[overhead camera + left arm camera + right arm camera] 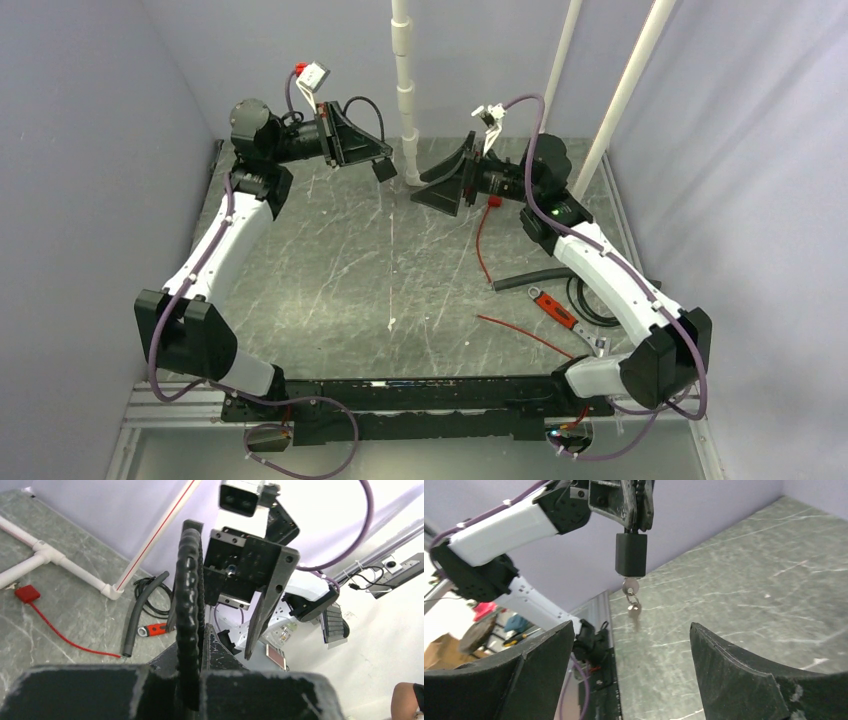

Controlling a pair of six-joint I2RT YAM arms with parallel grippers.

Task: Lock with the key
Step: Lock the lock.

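A black padlock (631, 554) hangs in the air from my left gripper (636, 507), which is shut on its top. A silver key (629, 586) sticks in the lock's underside, and a second key (634, 609) dangles from its ring. In the top view the padlock (384, 169) hangs below the left gripper (376, 152) near the back of the table. My right gripper (437, 178) faces it from the right, open and empty, a short gap away. In the right wrist view its fingers (734, 665) stand wide apart below the keys. The padlock's body is hidden in the left wrist view.
A white pipe frame (404, 90) stands at the back, with a slanted pipe (625, 85) on the right. A red cable (482, 245), a black hose (530, 278) and a red-handled tool (552, 305) lie at the right of the grey table (340, 270).
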